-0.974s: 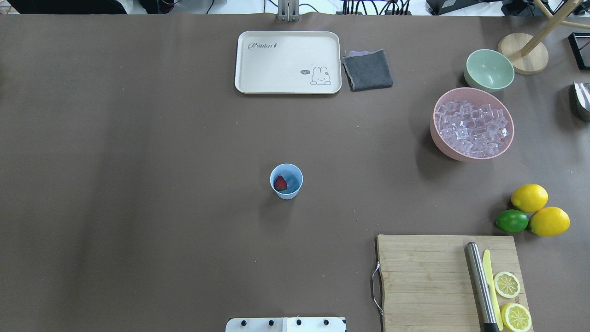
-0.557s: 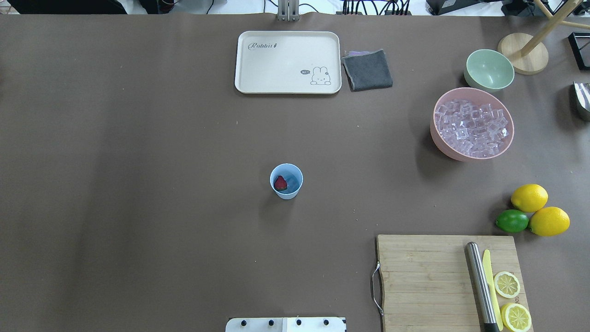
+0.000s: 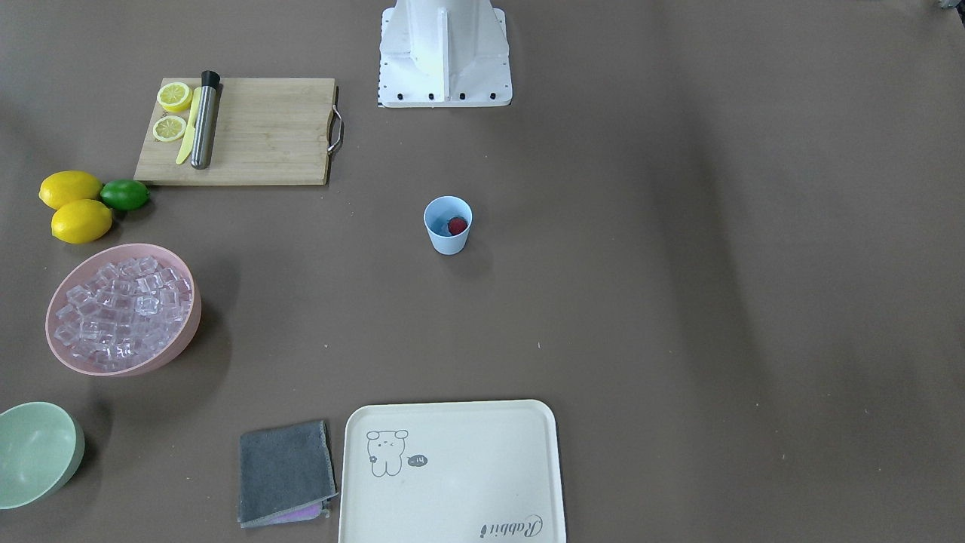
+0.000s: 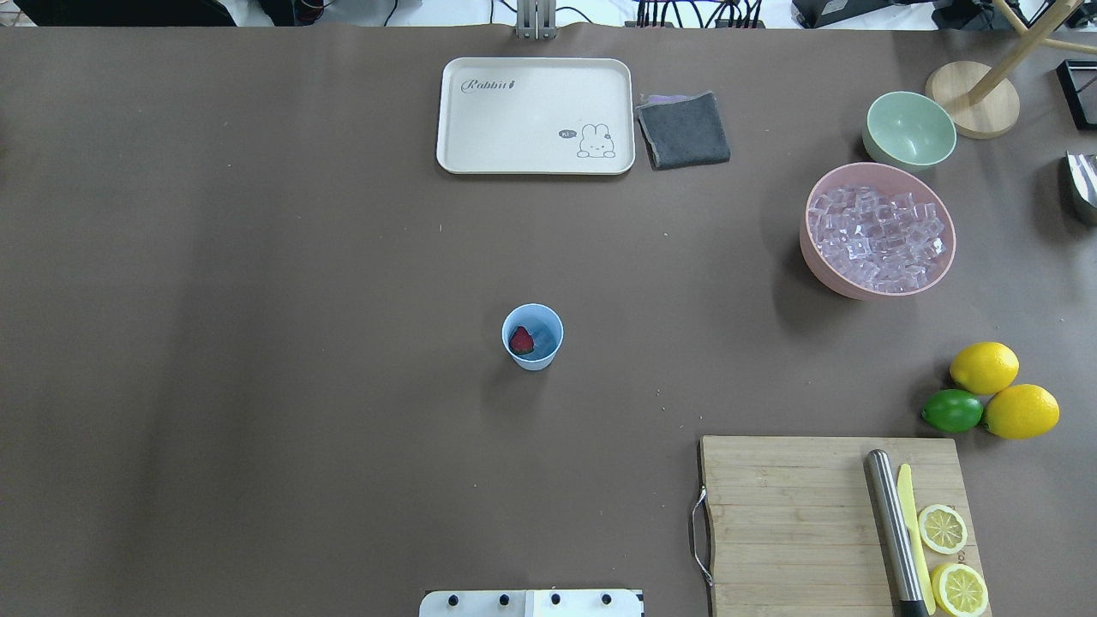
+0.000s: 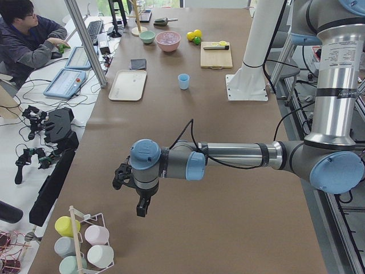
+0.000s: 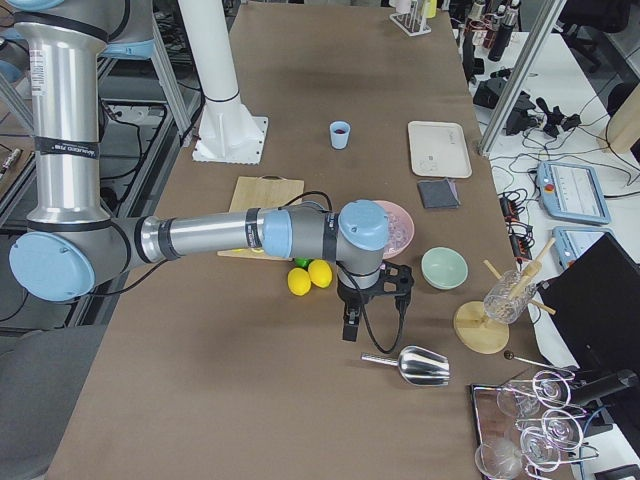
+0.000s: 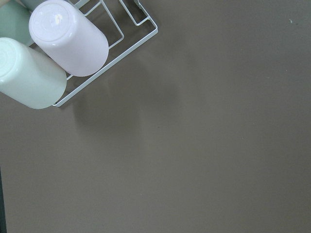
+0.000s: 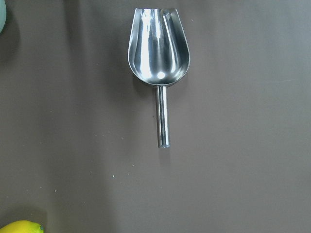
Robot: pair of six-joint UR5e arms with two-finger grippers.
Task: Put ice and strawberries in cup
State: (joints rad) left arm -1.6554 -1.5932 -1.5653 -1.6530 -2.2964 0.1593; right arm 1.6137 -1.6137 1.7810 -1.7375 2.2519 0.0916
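Brown table (image 4: 257, 343): strawberry (image 4: 520, 341) in cup (image 4: 542, 353); ice (image 4: 878, 236) in pink bowl (image 4: 823, 276).

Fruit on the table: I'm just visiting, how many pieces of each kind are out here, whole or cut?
Whole lemons: 2
Cut lemon pieces: 2
Lime: 1
Strawberry, inside the cup: 1
Total: 6

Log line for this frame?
strawberry: in cup | ice: in pink bowl | scoop: on table, near right gripper | left gripper: beside cup rack | grip state: unclear
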